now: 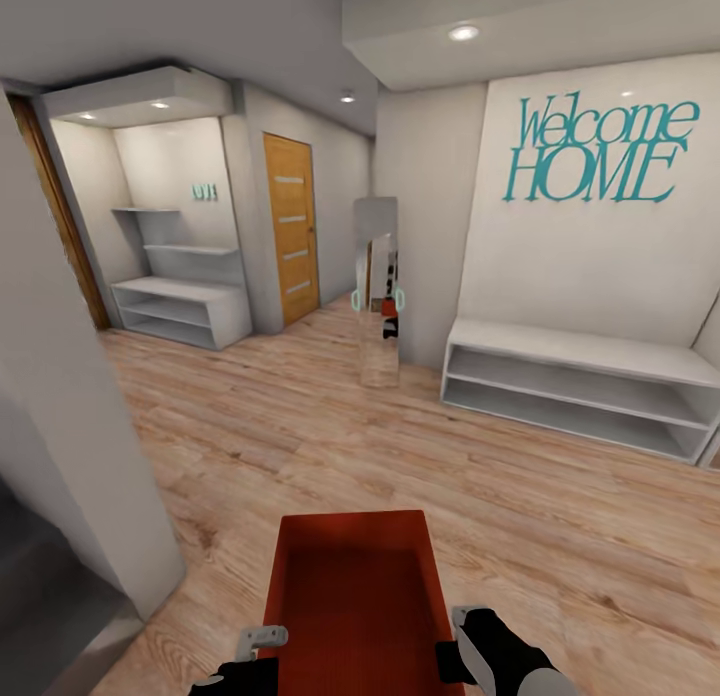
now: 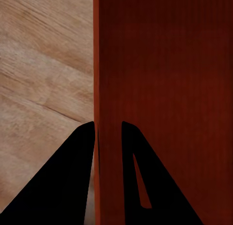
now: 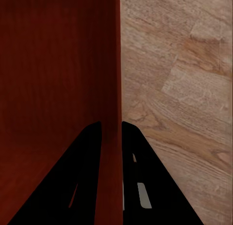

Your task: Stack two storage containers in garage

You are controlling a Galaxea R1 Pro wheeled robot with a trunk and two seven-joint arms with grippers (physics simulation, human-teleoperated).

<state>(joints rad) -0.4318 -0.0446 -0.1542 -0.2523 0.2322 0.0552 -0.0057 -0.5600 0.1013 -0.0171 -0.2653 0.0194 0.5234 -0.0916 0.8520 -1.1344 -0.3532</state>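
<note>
One orange-red storage container (image 1: 355, 596) hangs low in front of me, its open top facing up, held between both arms over light wood planks. My left gripper (image 1: 262, 641) is shut on its left wall; in the left wrist view the fingers (image 2: 108, 124) straddle that wall (image 2: 165, 65). On the right wall my right gripper (image 1: 462, 621) is shut, with the rim (image 3: 58, 65) pinched between the dark fingers (image 3: 111, 123). The garage is out of view.
I am in a hallway. A white wall corner (image 1: 70, 456) stands close at my left. Ahead are a wooden door with glass strips (image 1: 290, 226), a tall mirror (image 1: 377, 291) and a white shelf unit (image 1: 180, 311). A low white bench shelf (image 1: 580, 381) runs along the right wall.
</note>
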